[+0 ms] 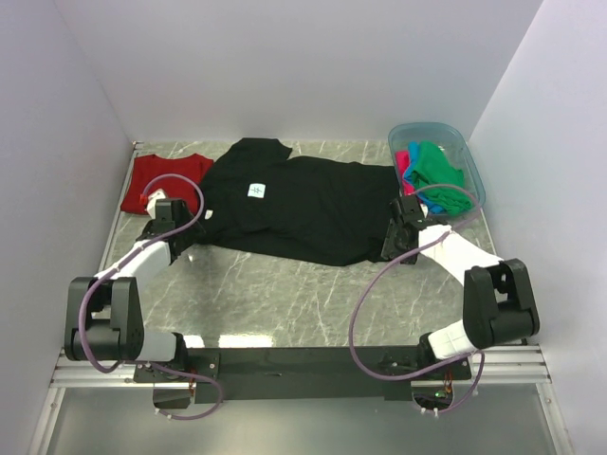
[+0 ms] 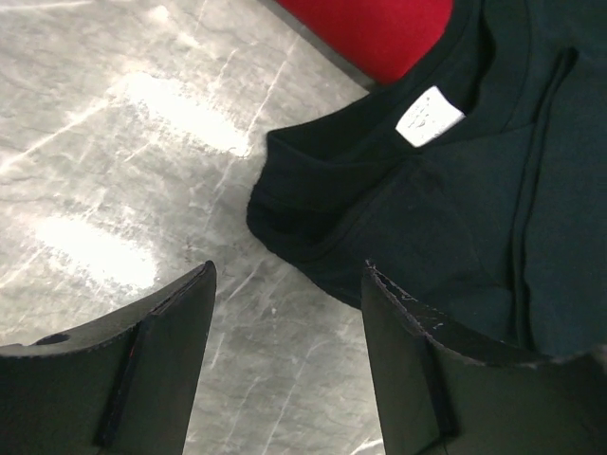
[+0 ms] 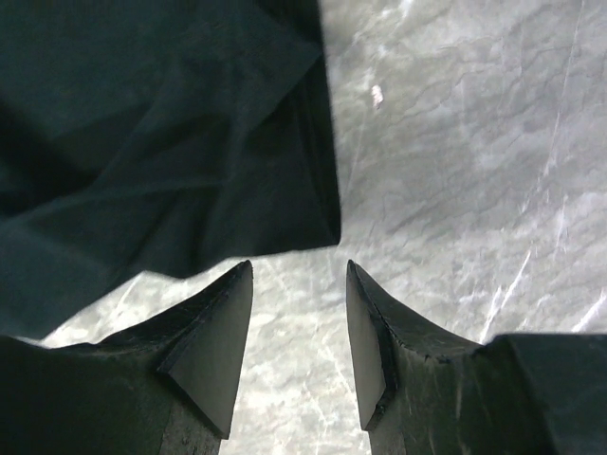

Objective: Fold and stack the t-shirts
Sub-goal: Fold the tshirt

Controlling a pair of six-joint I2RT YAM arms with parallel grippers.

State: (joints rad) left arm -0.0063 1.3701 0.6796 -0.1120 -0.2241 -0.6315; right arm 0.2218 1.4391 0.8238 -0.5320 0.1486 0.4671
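A large black t-shirt [image 1: 303, 204] with a small white label [image 1: 256, 191] lies spread across the middle of the marble table. A folded dark red t-shirt [image 1: 161, 180] lies at the back left. My left gripper [image 1: 171, 223] is open and empty, just off the black shirt's left corner [image 2: 313, 227]; the label [image 2: 429, 116] and red shirt [image 2: 379, 28] show beyond it. My right gripper [image 1: 406, 227] is open and empty at the shirt's right corner [image 3: 285, 209], low over the table. Green [image 1: 438, 163], pink and blue shirts lie in the tub.
A translucent blue plastic tub [image 1: 469, 166] stands at the back right against the wall. White walls close in the table on three sides. Bare marble table [image 1: 313, 303] lies between the shirt and the arm bases.
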